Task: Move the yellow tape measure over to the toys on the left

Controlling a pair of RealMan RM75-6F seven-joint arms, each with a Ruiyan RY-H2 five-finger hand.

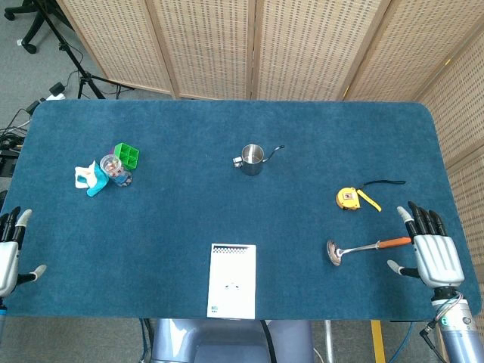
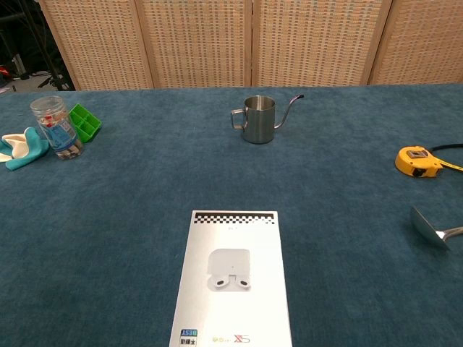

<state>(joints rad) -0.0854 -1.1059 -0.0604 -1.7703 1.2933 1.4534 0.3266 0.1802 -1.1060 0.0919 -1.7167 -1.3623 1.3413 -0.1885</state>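
The yellow tape measure lies on the blue table at the right, a short length of yellow tape and a black strap trailing from it. The toys sit at the left: a green tray, a clear jar and a teal and white piece. My right hand hovers open near the right front edge, below and to the right of the tape measure. At the left front edge my left hand hovers open, holding nothing. Neither hand shows in the chest view.
A steel pitcher with a thin spout stands mid-table. A white booklet lies at the front centre. An orange-handled spoon lies just left of my right hand. Wicker screens stand behind the table.
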